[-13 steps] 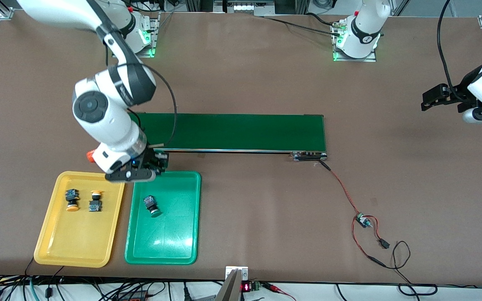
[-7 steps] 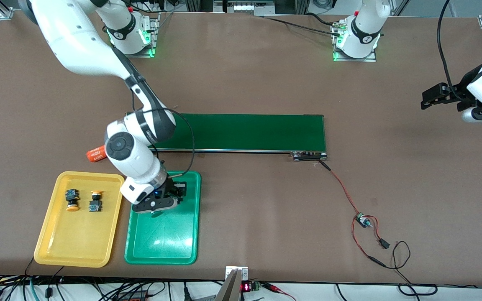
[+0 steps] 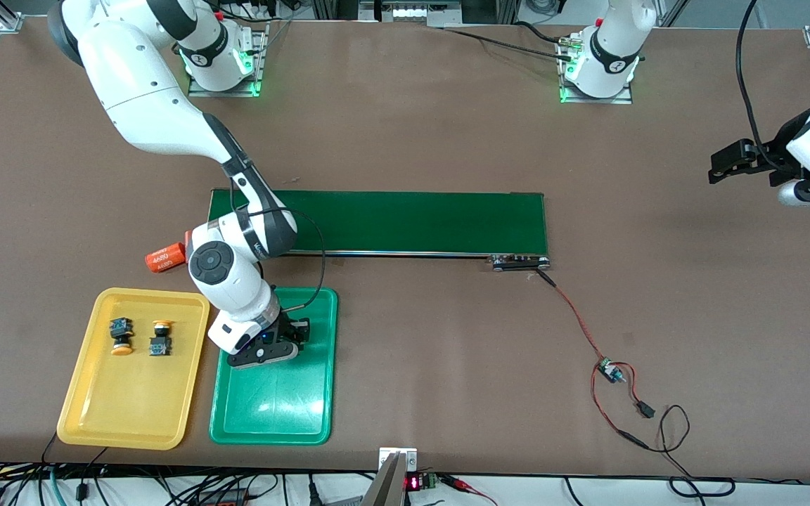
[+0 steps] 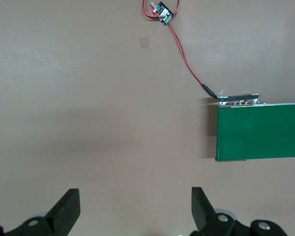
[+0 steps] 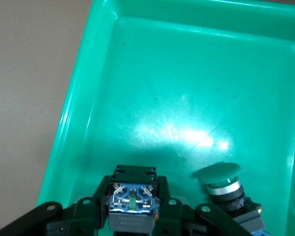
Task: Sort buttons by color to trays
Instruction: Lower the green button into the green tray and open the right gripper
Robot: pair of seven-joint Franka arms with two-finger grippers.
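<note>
My right gripper (image 3: 287, 339) hangs low over the green tray (image 3: 275, 407), at the end nearer the conveyor. It is shut on a button (image 5: 131, 204); the blue-black body with metal terminals shows between the fingers and its cap is hidden. A green-capped button (image 5: 225, 183) lies on its side in the green tray (image 5: 152, 78) beside the gripper (image 5: 132, 196). Two yellow-capped buttons (image 3: 121, 336) (image 3: 160, 337) lie in the yellow tray (image 3: 117, 414). My left gripper (image 3: 725, 165) (image 4: 136, 206) waits open and empty over bare table at the left arm's end.
A long dark-green conveyor belt (image 3: 405, 221) (image 4: 260, 130) crosses the middle of the table. An orange cylinder (image 3: 166, 258) lies by its end toward the right arm. A small circuit board (image 3: 609, 369) (image 4: 163, 12) with red wires lies toward the left arm's end.
My right arm swung from the conveyor's end down over the green tray, carrying the button and covering the green button there in the front view. The left arm has not moved.
</note>
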